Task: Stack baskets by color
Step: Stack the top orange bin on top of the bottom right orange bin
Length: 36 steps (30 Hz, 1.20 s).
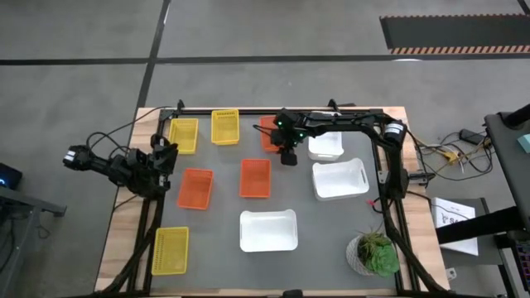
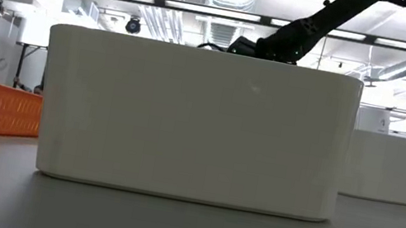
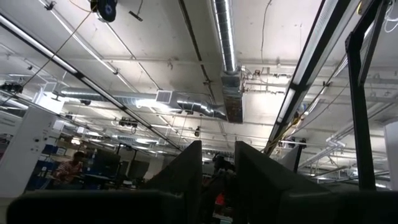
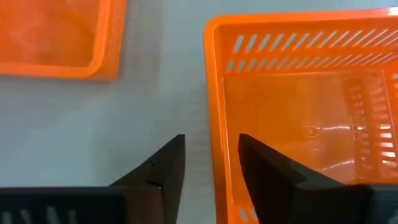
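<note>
at the far edge of the table: right gripper (image 4: 211,163) lining up on an orange basket (image 4: 305,112)

looks like the pick-up step. the fingers are parted and straddle the basket's near wall, one inside, one outside, not pinched yet, so the next move is probably squeeze and lift toward the other orange baskets (image 1: 195,188) mid-table. slotted plastic mesh sides, glossy flat bottom, rectangular. left gripper (image 1: 162,157) waits at the table's left edge, holding nothing, fingers a bit apart.
</note>
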Each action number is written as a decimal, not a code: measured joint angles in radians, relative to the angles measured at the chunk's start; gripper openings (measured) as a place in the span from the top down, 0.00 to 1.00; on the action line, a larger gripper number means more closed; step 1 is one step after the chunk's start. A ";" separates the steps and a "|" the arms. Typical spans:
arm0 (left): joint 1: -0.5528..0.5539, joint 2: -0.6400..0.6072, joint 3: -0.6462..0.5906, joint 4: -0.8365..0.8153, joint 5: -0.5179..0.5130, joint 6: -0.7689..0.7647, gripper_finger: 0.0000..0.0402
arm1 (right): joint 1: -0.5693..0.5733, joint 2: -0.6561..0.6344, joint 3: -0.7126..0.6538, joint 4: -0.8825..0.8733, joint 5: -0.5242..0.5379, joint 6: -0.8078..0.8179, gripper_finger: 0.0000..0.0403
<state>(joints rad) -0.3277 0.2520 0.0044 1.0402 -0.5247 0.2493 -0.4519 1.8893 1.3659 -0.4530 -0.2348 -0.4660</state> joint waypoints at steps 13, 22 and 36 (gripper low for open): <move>0.000 -0.001 0.000 0.003 0.000 0.000 0.80 | 0.042 -0.045 0.000 -0.009 0.150 -0.042 0.98; 0.000 0.000 0.000 -0.001 0.000 -0.002 0.80 | 0.174 -0.186 -0.001 -0.037 0.359 0.058 0.98; 0.000 0.000 0.000 0.001 -0.004 -0.006 0.80 | 0.456 -0.278 -0.001 -0.036 0.488 0.419 0.98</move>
<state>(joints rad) -0.3279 0.2520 0.0048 1.0412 -0.5288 0.2436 0.0045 1.6109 1.3651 -0.4889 0.2531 -0.0473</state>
